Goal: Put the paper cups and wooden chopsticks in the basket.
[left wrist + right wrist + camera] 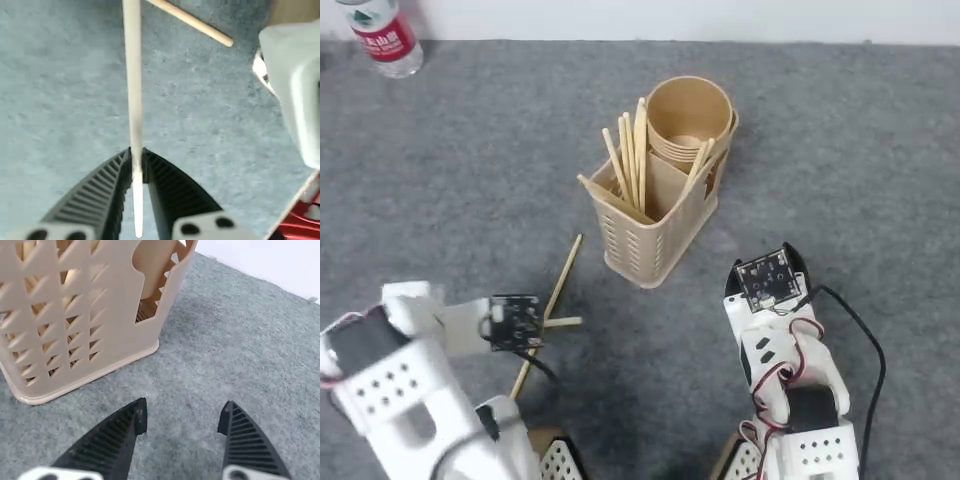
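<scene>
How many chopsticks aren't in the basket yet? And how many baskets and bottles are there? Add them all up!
Loose chopsticks: 2, the held chopstick in the left claw and the lying chopstick on the carpet.
Basket: 1
Water bottle: 1
Total: 4

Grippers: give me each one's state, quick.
Left gripper: closed on a chopstick.
Right gripper: open, holding nothing.

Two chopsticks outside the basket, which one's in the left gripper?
The chopstick running straight out from the left gripper, which is shut on it. The other chopstick lies slanted on the carpet, pointing toward the basket.
</scene>
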`<state>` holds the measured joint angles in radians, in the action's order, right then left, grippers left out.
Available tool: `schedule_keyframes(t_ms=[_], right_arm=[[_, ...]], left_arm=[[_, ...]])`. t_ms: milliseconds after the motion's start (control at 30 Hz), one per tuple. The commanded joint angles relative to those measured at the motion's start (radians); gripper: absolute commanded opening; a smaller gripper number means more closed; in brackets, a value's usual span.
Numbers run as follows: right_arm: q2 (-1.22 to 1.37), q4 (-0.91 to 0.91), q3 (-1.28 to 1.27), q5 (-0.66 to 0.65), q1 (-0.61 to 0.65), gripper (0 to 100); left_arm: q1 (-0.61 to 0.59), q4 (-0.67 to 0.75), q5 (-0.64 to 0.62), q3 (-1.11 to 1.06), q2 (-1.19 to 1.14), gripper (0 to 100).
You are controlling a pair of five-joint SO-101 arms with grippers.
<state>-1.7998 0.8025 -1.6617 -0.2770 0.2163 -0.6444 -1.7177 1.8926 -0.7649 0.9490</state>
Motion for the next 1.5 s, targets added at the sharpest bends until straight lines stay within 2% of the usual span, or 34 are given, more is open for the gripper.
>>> schedule_keyframes(t_ms=[0, 133, 200, 333, 433, 567, 667, 767, 967, 1100, 1300, 1467], right_arm=[[-0.013, -0.002, -0.014, -0.014, -0.007, 23.4], [-0.013, -0.002, -0.017, -0.014, -0.008, 23.4], [-0.013, -0.004, -0.017, -0.014, -0.008, 23.4], [-0.013, -0.004, -0.017, -0.015, -0.008, 23.4], [-0.013, -0.004, -0.017, -0.015, -0.008, 23.4], [-0.012, -0.004, -0.018, -0.015, -0.008, 23.4], [-0.01, 0.004, -0.018, -0.015, -0.008, 23.4], [-0.01, 0.018, -0.018, -0.015, -0.01, 23.4], [-0.01, 0.018, -0.018, -0.015, -0.01, 23.4], [-0.01, 0.019, -0.018, -0.064, -0.008, 23.4], [-0.01, 0.016, -0.018, -0.069, -0.008, 23.4], [-0.012, 0.016, -0.018, -0.069, -0.008, 23.4]], left_arm=[[0.241, -0.028, -0.253, 0.102, 0.207, 1], [0.514, 0.117, -0.546, 0.205, 0.39, 1], [0.563, 0.262, -0.733, 0.236, 0.423, 1], [0.462, 0.631, -1.191, 0.249, 0.396, 1], [0.354, 0.821, -1.564, 0.245, 0.39, 1], [0.338, 0.961, -2.008, 0.243, 0.382, 1], [0.402, 0.977, -2.274, 0.243, 0.362, 1], [0.519, 0.977, -2.34, 0.246, 0.273, 1], [0.697, 0.979, -2.354, 0.257, -0.049, 1], [0.799, 0.973, -2.354, 0.303, -0.227, 1], [0.961, 0.971, -2.348, 0.317, -0.285, 1], [0.973, 1.082, -2.256, 0.211, -0.284, 1]])
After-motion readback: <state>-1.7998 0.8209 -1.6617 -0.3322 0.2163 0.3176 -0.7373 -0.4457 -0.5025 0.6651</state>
